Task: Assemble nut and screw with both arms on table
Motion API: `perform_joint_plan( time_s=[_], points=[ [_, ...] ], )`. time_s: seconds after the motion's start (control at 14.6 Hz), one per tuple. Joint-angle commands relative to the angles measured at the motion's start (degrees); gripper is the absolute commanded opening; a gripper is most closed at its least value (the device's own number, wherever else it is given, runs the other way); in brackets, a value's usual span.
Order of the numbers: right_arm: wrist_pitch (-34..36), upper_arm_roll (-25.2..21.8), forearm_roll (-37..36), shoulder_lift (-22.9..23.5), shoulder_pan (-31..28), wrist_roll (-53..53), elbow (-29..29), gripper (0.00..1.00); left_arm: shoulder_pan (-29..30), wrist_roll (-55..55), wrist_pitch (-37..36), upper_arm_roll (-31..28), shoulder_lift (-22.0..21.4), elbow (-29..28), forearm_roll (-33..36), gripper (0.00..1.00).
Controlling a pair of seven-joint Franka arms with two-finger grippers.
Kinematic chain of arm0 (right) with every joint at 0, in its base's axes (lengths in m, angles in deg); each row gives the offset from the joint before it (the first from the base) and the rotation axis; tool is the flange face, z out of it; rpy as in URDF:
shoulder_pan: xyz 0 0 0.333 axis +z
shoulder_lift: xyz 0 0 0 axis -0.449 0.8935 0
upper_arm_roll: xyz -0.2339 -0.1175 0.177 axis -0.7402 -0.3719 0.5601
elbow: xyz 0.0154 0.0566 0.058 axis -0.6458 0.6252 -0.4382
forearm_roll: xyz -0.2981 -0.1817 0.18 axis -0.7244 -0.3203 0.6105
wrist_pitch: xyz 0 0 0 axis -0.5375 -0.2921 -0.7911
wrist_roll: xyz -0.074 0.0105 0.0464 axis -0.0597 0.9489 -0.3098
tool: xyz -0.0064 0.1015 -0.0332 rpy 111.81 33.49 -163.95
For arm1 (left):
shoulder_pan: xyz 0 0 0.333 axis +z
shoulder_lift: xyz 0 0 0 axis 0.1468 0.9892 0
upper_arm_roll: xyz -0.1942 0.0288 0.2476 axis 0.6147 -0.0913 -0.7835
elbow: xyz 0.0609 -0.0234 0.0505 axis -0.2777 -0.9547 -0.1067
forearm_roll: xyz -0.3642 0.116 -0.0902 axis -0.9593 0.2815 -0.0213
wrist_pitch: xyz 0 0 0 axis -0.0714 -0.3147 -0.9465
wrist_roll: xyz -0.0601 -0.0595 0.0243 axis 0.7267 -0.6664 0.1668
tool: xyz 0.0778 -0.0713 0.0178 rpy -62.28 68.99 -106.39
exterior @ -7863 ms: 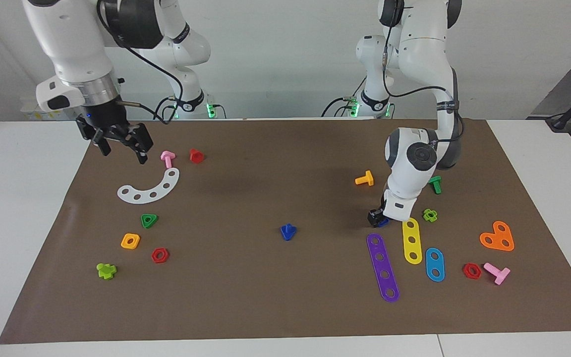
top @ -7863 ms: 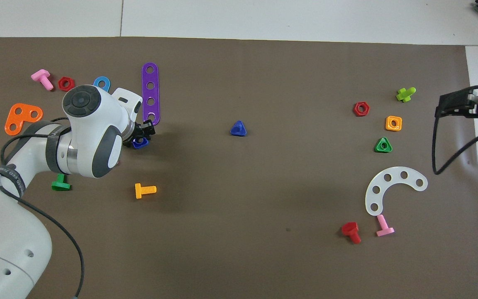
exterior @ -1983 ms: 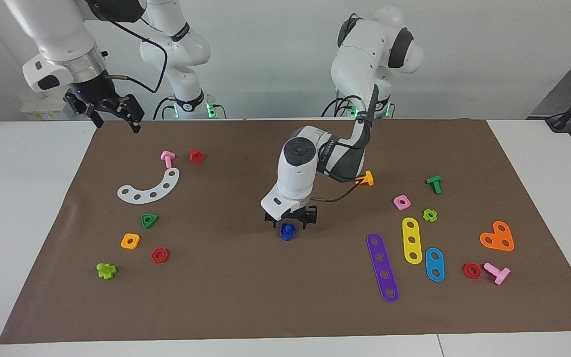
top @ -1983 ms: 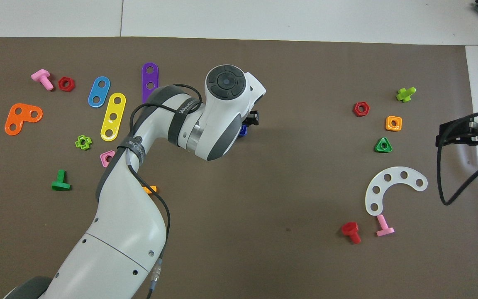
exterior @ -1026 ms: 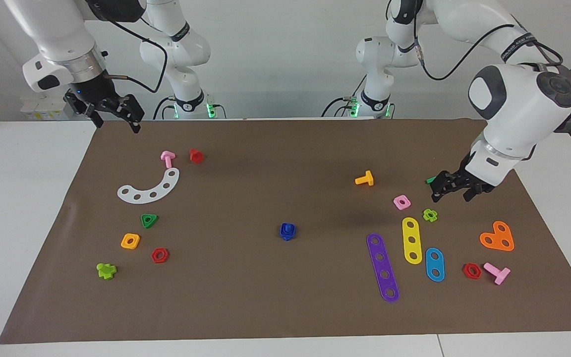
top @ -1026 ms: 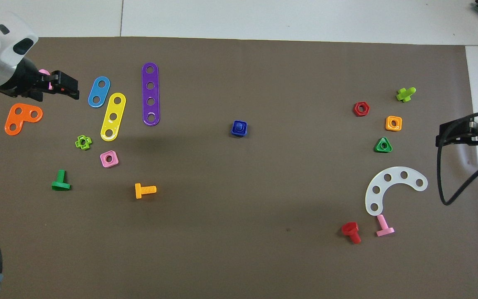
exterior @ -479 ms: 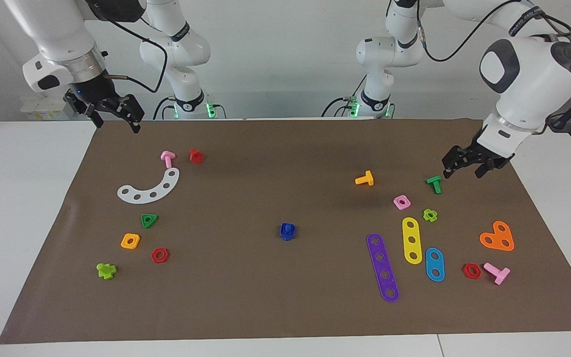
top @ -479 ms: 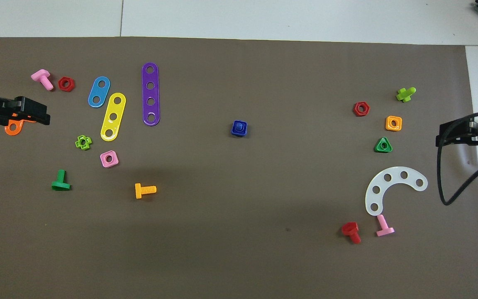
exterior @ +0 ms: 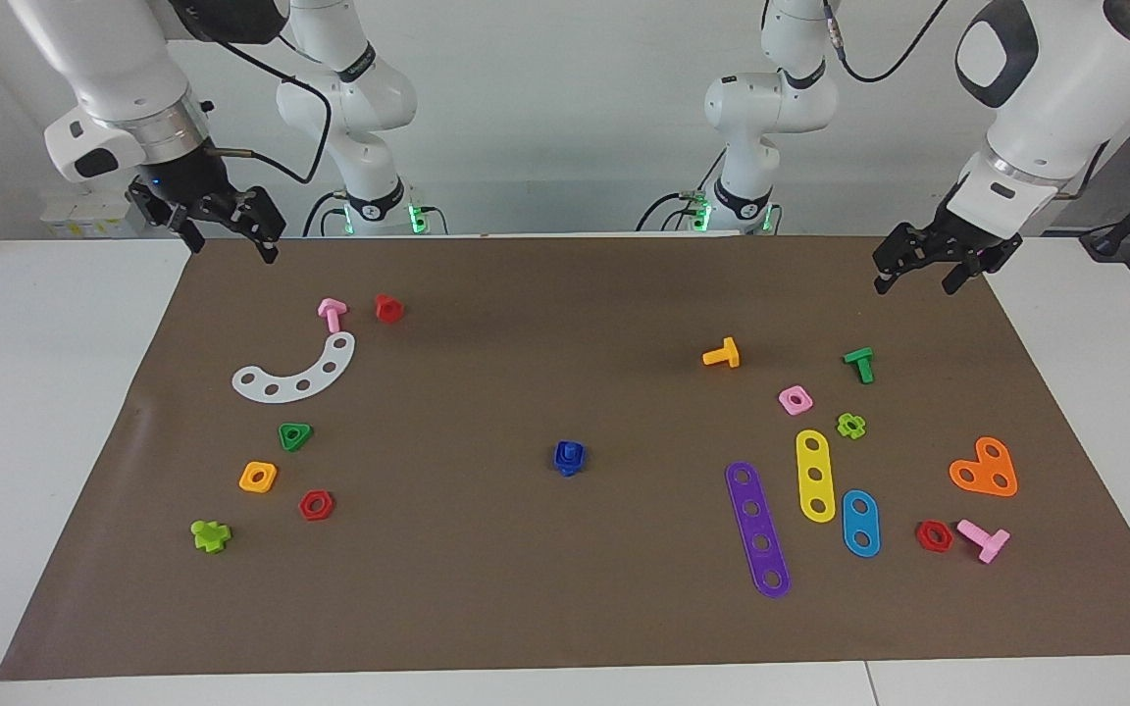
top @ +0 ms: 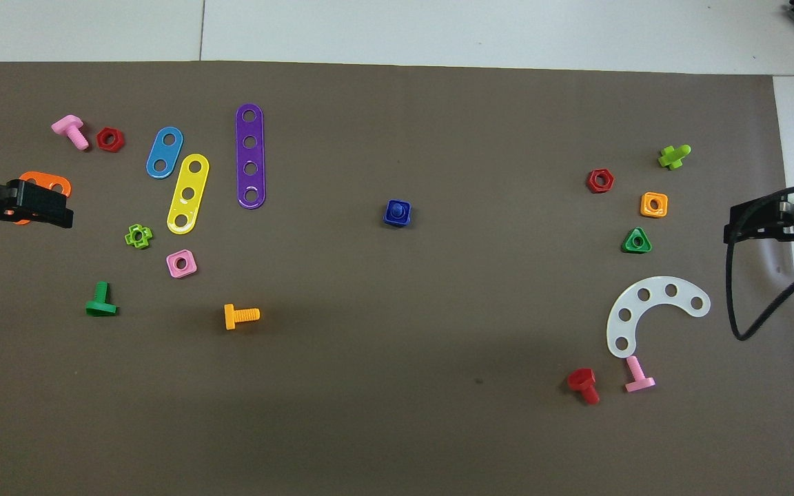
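The dark-blue square nut [exterior: 570, 453] sits on the dark-blue screw [exterior: 566, 470] in the middle of the brown mat [exterior: 526, 598] on the white table [exterior: 35, 441]. In the overhead view the screw's shank tip [top: 397, 206] shows through the hole of the nut [top: 389, 218]. My left gripper [exterior: 916, 277] is open and empty, raised over the mat's corner at the left arm's end; the overhead view shows it [top: 52, 205] over the orange plate. My right gripper [exterior: 231, 245] is open and empty, raised over the mat's edge at the right arm's end, waiting [top: 738, 222].
Toward the left arm's end lie purple [exterior: 757, 529], yellow [exterior: 814, 476] and blue [exterior: 860, 523] strips, an orange plate [exterior: 985, 469], a pink nut [exterior: 795, 399] and several bolts. Toward the right arm's end lie a white arc [exterior: 296, 371], a green nut [exterior: 295, 435], an orange nut [exterior: 258, 477] and red pieces.
The left arm set the nut onto the screw, let go, and has drawn back and up to the mat's corner near its base. The right arm has moved only a little.
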Motion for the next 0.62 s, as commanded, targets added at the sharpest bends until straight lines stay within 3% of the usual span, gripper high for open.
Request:
perform_joint_plan(
  time_s=[0.0, 0.55],
  points=[
    [-1.1, 0.0, 1.2, -1.2, -0.3, -0.3, 1.5, 1.00, -1.4, 0.1, 0.0, 0.2, -1.5, -1.4, 2.4, 1.00],
    [-1.1, 0.0, 1.2, -1.2, -0.4, -0.3, 1.5, 1.00, -1.6, 5.7, 0.3, 0.1, -2.7, -1.3, 4.0, 0.97]
  ],
)
